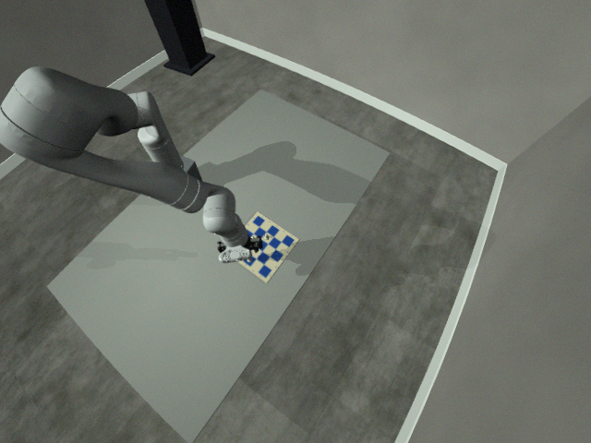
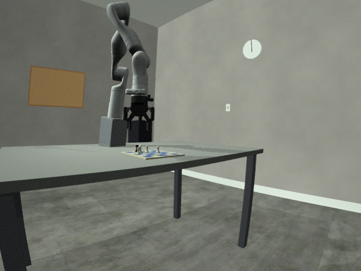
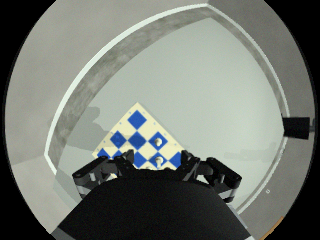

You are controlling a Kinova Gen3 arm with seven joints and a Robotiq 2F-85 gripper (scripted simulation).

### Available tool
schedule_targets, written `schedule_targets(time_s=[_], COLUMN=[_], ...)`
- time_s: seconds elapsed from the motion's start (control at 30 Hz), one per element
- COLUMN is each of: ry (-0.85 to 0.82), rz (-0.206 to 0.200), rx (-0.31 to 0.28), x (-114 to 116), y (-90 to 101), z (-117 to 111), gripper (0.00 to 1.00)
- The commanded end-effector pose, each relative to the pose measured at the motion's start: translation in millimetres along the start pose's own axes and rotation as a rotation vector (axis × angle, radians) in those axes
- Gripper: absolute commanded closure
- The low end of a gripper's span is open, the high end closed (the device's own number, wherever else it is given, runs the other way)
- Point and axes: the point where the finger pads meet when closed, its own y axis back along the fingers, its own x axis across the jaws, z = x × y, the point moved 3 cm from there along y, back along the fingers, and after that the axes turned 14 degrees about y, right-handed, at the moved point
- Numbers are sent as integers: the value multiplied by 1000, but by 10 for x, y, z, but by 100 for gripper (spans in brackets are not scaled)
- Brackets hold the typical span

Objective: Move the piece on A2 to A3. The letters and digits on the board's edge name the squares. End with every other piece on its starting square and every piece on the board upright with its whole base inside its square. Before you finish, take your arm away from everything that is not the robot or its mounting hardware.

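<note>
From the top, the gripper (image 1: 235, 251) hangs over the near-left edge of the blue-and-cream board (image 1: 269, 246), which lies on the grey counter (image 1: 143, 286). Its body hides the squares beneath it; a small piece (image 1: 269, 234) shows just beyond it.

In the exterior view the gripper (image 2: 139, 123) is raised well above the board (image 2: 152, 154), fingers spread wide and holding nothing. Below it stand several pieces: a cluster (image 2: 138, 149) roughly under the gripper and two pale pieces (image 2: 146, 149) (image 2: 157, 149) off to the side. All look upright.

The wrist view shows both fingers splayed apart, with two pieces (image 3: 158, 140) ahead of them on the board (image 3: 136, 135). Square labels are too small to read, so which piece is the moved one cannot be told.
</note>
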Motion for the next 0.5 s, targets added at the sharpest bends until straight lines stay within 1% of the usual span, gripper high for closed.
schedule_targets(time_s=[0.0,0.37,0.47], ry=[0,0,0], rz=[0,0,0], rx=[2,2,2], x=[-1,-1,-1], y=[7,9,34], z=[-6,-6,-6], gripper=[0,0,0])
